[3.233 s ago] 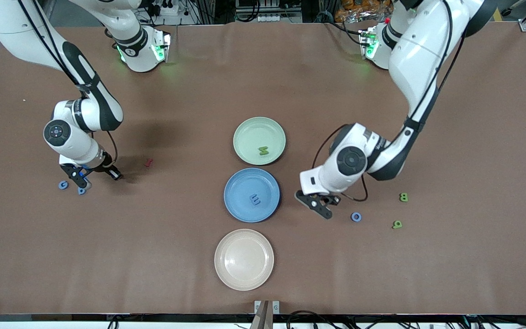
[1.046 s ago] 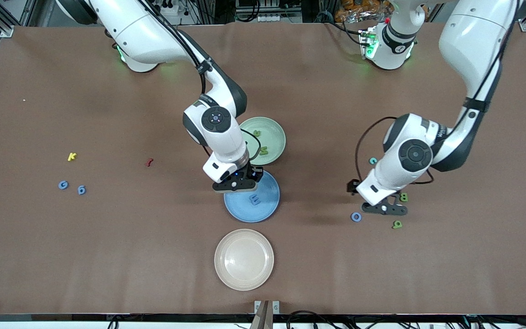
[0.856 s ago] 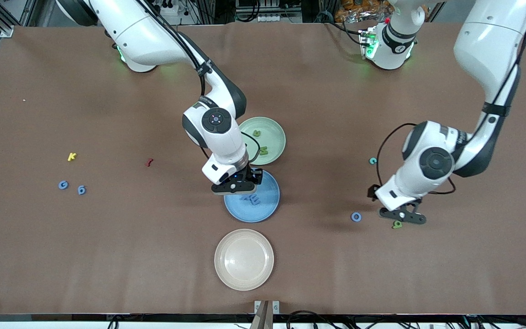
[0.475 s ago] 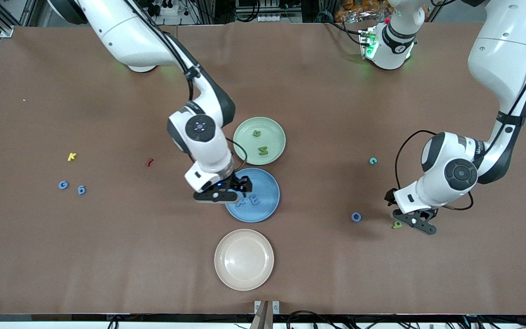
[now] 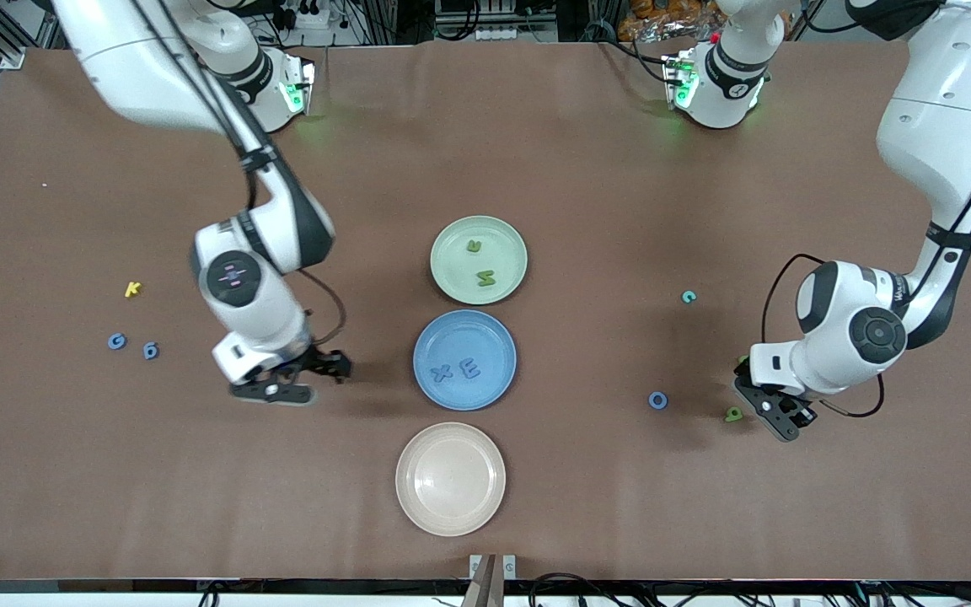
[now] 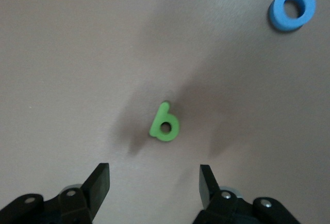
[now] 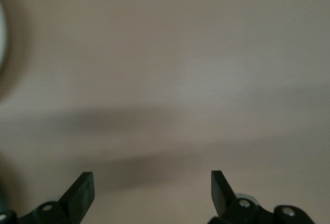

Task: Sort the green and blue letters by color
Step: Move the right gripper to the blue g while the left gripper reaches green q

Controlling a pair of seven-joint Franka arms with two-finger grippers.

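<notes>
Your left end effector [image 5: 776,413] is down low by the green g [image 5: 733,414], at the left arm's end of the surface [image 5: 587,152]; in the left wrist view its fingers [image 6: 98,185] stand apart with the green g [image 6: 164,124] lying flat just ahead of them, not touched; the blue O [image 5: 657,400] lies near, toward the plates; your right end effector [image 5: 283,384] hangs wide and holds nothing, over bare surface beside the blue plate [image 5: 464,333]; you can see a blue X [image 5: 442,372] and a blue E [image 5: 469,368] in that plate, and two green letters [image 5: 480,261] in the green plate [image 5: 506,240]; a blue G [image 5: 117,341] and a small blue g [image 5: 151,351] lie at the right arm's end, near the yellow K [image 5: 133,289].
</notes>
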